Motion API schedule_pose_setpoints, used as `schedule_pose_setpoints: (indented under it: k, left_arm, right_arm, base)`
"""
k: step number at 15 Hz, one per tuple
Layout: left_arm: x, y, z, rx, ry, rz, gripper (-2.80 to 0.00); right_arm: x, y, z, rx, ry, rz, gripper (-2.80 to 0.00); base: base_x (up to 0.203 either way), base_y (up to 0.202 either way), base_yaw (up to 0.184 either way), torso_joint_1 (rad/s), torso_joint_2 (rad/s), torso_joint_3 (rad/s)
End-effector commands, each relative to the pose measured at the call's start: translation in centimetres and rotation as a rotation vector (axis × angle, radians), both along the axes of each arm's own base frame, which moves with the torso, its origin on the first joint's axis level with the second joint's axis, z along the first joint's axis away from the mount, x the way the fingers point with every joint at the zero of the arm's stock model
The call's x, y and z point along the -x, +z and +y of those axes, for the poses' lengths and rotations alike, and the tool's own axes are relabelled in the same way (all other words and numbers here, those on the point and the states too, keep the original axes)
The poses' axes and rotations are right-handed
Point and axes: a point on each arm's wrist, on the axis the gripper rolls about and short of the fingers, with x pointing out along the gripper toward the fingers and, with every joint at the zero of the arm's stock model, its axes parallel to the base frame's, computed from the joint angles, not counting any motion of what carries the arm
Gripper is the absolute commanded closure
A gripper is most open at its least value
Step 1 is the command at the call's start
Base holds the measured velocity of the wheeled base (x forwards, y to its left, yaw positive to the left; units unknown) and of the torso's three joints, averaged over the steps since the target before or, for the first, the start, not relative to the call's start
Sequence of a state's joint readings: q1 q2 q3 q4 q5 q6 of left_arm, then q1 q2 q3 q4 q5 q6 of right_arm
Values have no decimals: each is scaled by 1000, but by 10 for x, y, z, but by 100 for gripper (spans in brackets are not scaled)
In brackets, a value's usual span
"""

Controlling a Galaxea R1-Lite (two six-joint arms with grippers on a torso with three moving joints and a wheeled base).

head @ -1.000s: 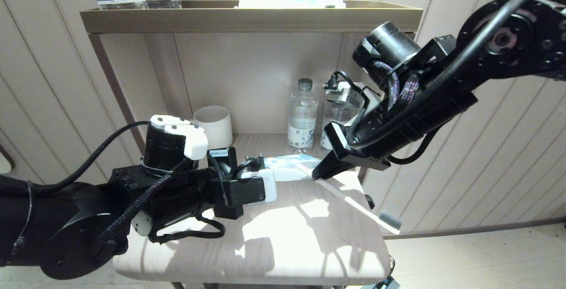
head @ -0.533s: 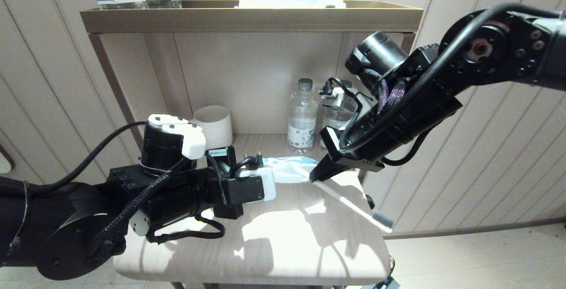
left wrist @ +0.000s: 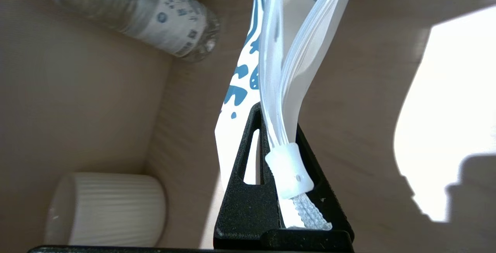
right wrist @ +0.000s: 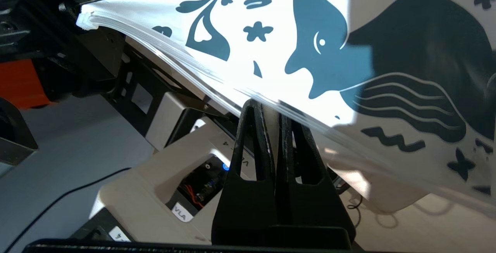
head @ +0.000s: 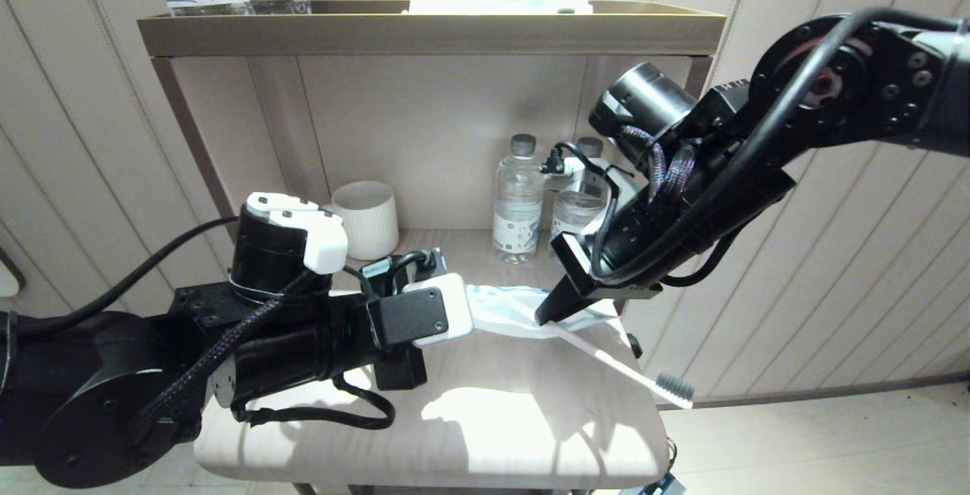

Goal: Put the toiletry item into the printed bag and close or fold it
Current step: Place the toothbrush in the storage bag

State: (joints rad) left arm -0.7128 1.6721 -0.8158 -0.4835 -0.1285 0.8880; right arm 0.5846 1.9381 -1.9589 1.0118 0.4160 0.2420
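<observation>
The printed bag [head: 511, 309], frosted white with teal prints, hangs level above the shelf between my two grippers. My left gripper [head: 474, 307] is shut on its zip end, the white slider [left wrist: 288, 167] lying between the black fingers. My right gripper [head: 547, 314] is shut on the toiletry item [head: 621, 362], a thin white stick that slants down to the right. Its grey bristled head [head: 674, 387] pokes past the shelf's right edge. In the right wrist view the bag's zip edge [right wrist: 217, 73] crosses just beyond the shut fingertips [right wrist: 254, 107]. Whether the stick's end is inside the bag's mouth is hidden.
A white ribbed cup [head: 366, 214] stands at the back left of the pale shelf [head: 485, 419]. Two clear water bottles [head: 517, 203] stand at the back right, close behind my right wrist. An upper shelf tray [head: 424, 32] overhangs the space.
My left wrist has rolled and drawn the bag's end nearer. The right gripper has stayed about in place with the stick, and the bristled head has swung slightly.
</observation>
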Motion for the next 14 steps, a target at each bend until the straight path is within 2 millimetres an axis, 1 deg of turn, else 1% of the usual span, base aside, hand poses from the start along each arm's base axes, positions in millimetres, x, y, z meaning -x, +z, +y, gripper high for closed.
schedule_pose_setpoints:
  k: [1,6,8,11,14]
  left_arm:
    - [3,-2,1,5,-29,32,0]
    - [9,-5,6,44,-120,164,0]
    - [7,-3,13,64,-144,199,0]
    - [4,1,26,97,-197,250,0]
    - [0,-2,33,106,-207,277,0]
  right_arm:
    - [2,1,-2,11,25,-8,0]
    - [14,1,-8,94,222,-88,0]
    - [21,3,-10,122,295,-105,0]
    - [25,3,-12,157,434,-177,0]
    - [29,1,-4,160,504,-207,0]
  base:
    - [0,0,0,0,0,0]
    - [0,0,0,0,0,0]
    - [0,0,0,0,0,0]
    - [0,0,0,0,0,0]
    - [0,0,0,0,0,0]
